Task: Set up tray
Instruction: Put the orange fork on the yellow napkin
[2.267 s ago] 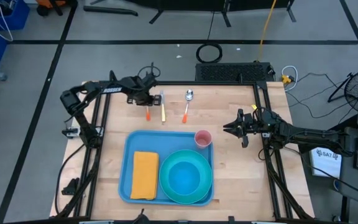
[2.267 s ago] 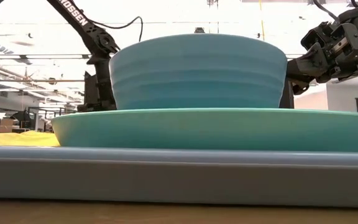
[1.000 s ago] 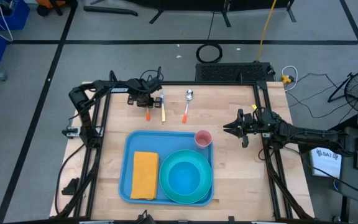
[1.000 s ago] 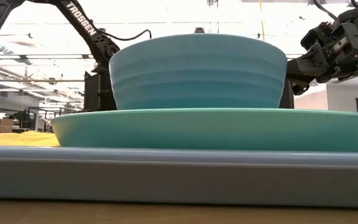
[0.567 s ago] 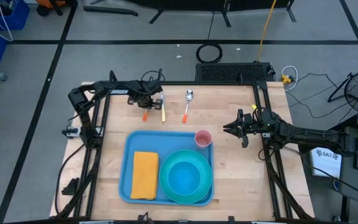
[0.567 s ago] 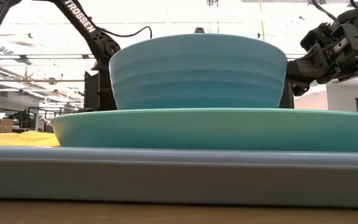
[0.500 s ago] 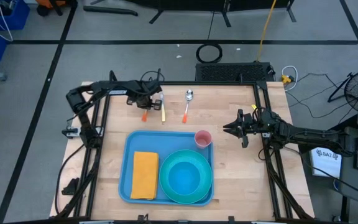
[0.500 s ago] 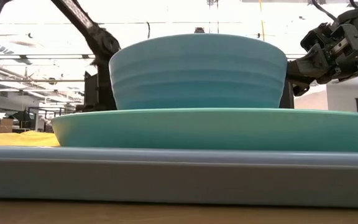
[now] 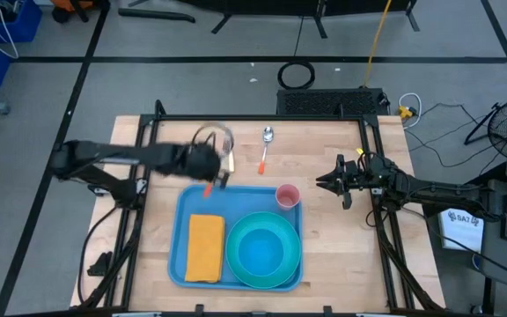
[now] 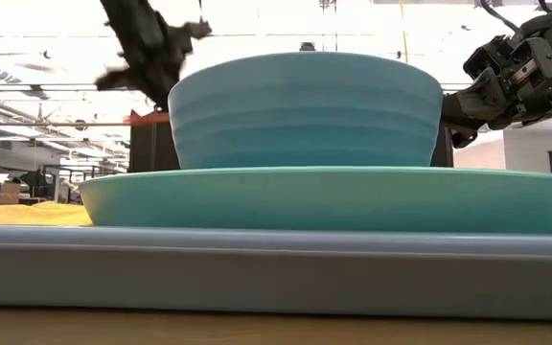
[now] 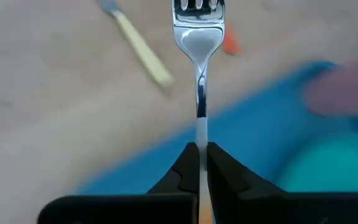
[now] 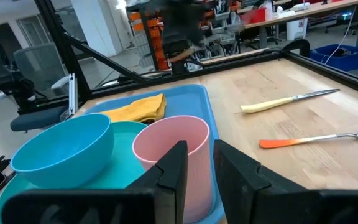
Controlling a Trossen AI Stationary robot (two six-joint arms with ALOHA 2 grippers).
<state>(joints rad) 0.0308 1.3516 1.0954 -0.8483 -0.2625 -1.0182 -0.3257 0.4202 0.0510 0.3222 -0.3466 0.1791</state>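
tray: large flat sky-blue plastic tray [image 9: 180,264] with rounded corners and low rim, near edge of the pale wooden table [image 9: 324,255]; carries a folded yellow cloth napkin [image 9: 205,247], a round teal plate [image 9: 280,275] with a small blue bowl [image 9: 258,255] sitting in it, and a pink plastic cup [image 9: 287,195] at its far right corner.
left gripper: left gripper [image 11: 199,163] clamped tight on the thin handle of a silver metal fork [image 11: 199,43] with an orange handle end, tines pointing forward; in the high view it sits over the tray's far left corner, blurred.
right gripper: right gripper [image 9: 324,182] waits over the table just right of the cup; fingers narrowly parted, nothing between them.
still on table: yellow-handled knife [image 12: 288,100] and orange-handled spoon [image 12: 316,138], both beyond the tray.
risk, grip: hold is around the fork's middle, both ends stick out; a quick stop could likely make it pivot or slip.
risk, placement: free room for the fork looks slim, between napkin and plate or on the napkin; released tilted it may catch the tray rim and fall half out.
risk, collision: coming in low, the tines could hit the rim or ruck the napkin; swinging wide right they could tip the cup.
risk, arms: the right arm is close to the cup side, so crowding is possible if both move.
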